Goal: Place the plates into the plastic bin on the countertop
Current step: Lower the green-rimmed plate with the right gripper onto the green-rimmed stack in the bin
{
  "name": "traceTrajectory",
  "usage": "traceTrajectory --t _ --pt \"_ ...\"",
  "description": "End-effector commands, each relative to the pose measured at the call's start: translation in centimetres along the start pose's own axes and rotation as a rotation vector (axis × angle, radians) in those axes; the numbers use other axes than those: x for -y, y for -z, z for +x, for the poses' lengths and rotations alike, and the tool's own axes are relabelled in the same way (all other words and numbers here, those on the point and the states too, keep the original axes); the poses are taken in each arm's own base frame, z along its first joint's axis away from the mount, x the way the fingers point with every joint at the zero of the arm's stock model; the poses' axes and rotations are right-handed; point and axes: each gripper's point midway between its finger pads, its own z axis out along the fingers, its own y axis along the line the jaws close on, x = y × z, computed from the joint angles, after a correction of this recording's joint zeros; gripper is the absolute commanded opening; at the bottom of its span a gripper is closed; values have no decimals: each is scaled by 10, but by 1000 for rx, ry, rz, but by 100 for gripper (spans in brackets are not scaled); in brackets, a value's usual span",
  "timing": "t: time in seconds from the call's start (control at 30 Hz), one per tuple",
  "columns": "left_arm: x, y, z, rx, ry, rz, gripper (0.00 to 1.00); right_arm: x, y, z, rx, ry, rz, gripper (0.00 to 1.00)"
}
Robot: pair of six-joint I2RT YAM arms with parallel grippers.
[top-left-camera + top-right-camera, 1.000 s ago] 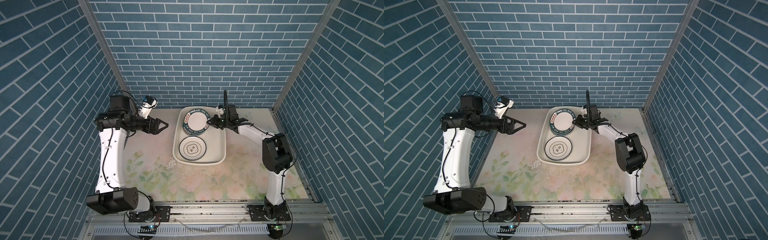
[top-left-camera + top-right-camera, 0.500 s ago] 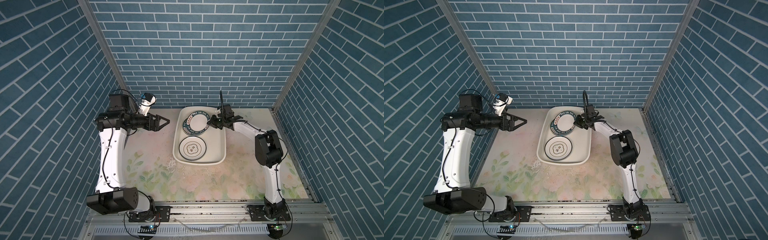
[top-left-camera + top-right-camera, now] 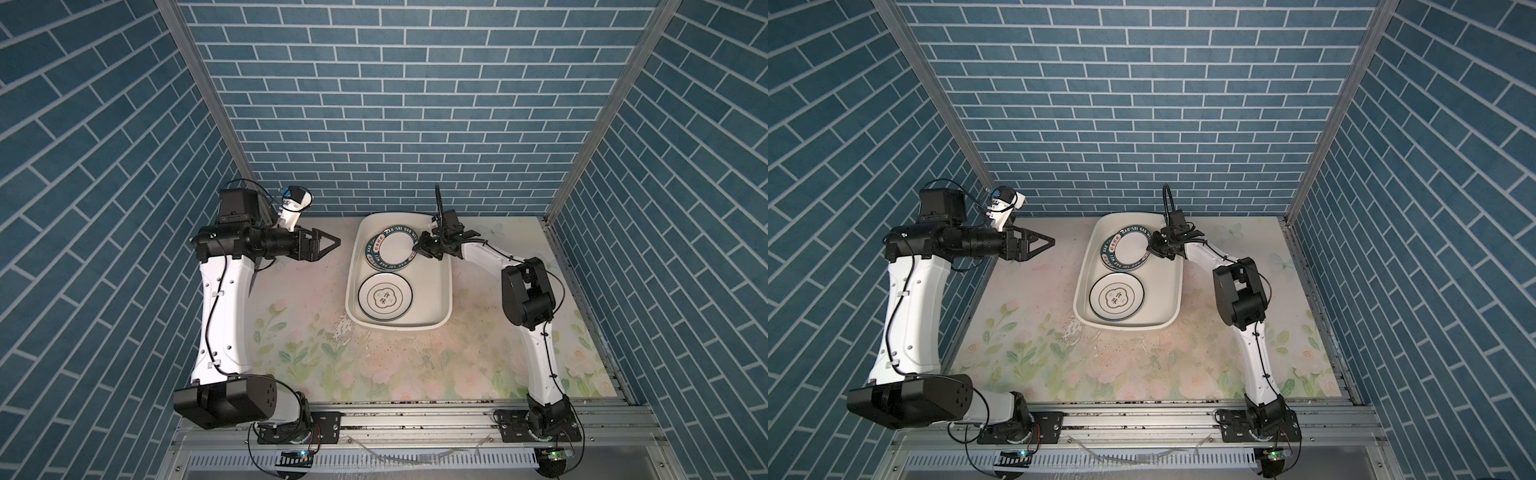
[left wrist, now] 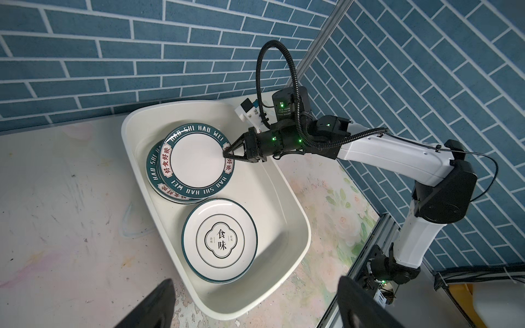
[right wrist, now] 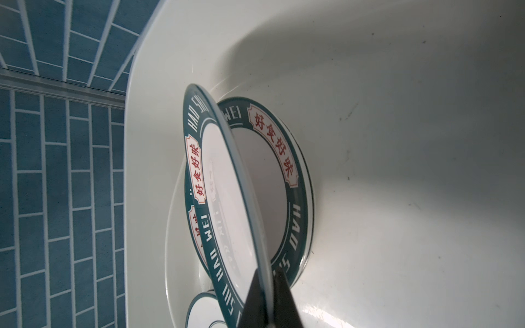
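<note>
The white plastic bin (image 3: 450, 286) (image 3: 1179, 291) stands on the flowered countertop (image 3: 395, 365). My right gripper (image 3: 415, 248) (image 3: 1148, 249) (image 4: 225, 154) (image 5: 268, 286) is shut on the rim of a green-lettered plate (image 3: 392, 249) (image 4: 196, 164) (image 5: 227, 176). That plate hangs tilted over more green-rimmed plates (image 5: 284, 159) stacked at the bin's far end. A plate with black rings (image 3: 385, 298) (image 4: 220, 241) tops a stack at the near end. My left gripper (image 3: 337, 240) (image 3: 1052, 241) (image 4: 255, 306) hovers open and empty to the left of the bin.
Blue brick walls close in the back and both sides, and the bin's far end sits near the back wall. Worn patches (image 3: 345, 328) mark the countertop by the bin's near left corner. A metal rail (image 3: 415, 411) runs along the front edge.
The right arm's elbow has swung left toward the bin, with the gripper still holding the plate over the far stack. The left gripper has shifted slightly up.
</note>
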Motion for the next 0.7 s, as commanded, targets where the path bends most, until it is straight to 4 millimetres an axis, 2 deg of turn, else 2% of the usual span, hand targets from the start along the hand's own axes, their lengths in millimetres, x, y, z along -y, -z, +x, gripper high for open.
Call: traceTrajectory --t 0.0,0.37,0.67 --pt "2 -1 -3 15 0 25 90 -13 -4 -10 15 -14 -52 3" --pt "6 2 -8 31 -9 32 90 -11 -9 -11 13 -29 -54 7" --pt "11 4 -10 40 -19 45 90 -7 -11 -7 -4 -38 -42 14"
